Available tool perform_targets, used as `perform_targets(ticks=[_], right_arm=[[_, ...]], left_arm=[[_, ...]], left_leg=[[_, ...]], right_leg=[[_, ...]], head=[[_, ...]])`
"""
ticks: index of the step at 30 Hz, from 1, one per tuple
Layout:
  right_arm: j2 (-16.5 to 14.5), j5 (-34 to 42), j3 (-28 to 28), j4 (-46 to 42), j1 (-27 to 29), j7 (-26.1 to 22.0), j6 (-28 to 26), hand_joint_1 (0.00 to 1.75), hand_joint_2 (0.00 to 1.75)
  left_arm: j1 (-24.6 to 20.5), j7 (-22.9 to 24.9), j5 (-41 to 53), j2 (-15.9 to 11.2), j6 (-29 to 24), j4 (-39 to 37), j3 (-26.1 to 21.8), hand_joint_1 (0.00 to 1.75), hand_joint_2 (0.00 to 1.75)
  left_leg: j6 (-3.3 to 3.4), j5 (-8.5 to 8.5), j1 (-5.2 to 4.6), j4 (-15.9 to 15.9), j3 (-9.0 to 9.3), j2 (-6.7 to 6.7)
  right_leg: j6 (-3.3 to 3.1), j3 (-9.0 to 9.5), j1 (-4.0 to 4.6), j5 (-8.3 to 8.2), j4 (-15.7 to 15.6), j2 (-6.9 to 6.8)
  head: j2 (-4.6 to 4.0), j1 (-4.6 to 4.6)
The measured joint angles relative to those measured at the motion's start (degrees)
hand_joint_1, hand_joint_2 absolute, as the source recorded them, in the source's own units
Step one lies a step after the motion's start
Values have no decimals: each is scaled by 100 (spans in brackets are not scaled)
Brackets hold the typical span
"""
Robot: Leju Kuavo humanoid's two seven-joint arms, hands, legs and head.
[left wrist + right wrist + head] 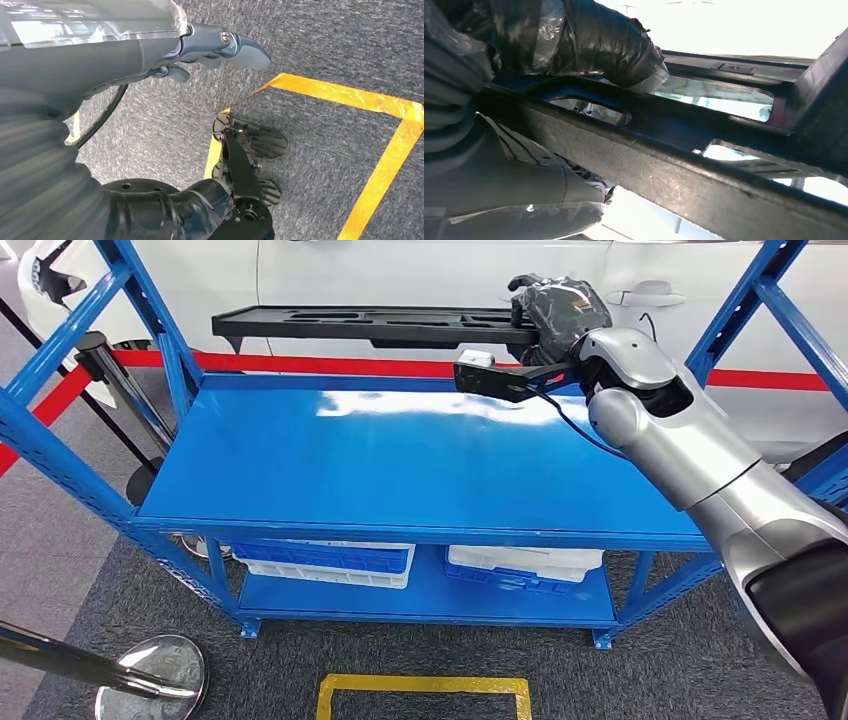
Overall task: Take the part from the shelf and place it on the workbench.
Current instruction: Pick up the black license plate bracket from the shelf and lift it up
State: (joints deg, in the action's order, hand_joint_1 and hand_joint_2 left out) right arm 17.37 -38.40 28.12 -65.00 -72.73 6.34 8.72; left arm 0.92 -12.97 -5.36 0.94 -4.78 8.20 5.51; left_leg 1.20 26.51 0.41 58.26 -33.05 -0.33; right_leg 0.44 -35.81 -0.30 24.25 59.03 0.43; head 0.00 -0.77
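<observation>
The part (pixel 370 324) is a long black plastic frame with several cut-outs, held level in the air above the back of the blue shelf's top board (pixel 400 460). My right hand (pixel 555 310), wrapped in dark film, grips its right end. Close up, the part's black bar (pixel 684 165) crosses the right wrist view, with my right hand's fingers (pixel 599 40) over it and the thumb under it. My left hand (pixel 215 47) hangs beside my body above the grey carpet, fingers loosely extended, holding nothing.
White and blue crates (pixel 330 562) sit on the shelf's lower board. A white car (pixel 450 280) stands behind a red line. Chrome barrier posts (pixel 150 670) stand at the left. A yellow taped square (pixel 425 695) marks the floor before the shelf.
</observation>
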Motion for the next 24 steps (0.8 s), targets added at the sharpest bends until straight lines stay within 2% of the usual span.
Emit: perform_targets(ticks=[24], right_arm=[[276,33,-68,-252,142,-54,-207,175,175]], left_arm=[[3,-197,57,31,-8,0,46,0,175]], left_leg=[[0,0,0,0,-3,0]], right_leg=[[0,-3,-1,0,0,-1]], head=[[0,0]])
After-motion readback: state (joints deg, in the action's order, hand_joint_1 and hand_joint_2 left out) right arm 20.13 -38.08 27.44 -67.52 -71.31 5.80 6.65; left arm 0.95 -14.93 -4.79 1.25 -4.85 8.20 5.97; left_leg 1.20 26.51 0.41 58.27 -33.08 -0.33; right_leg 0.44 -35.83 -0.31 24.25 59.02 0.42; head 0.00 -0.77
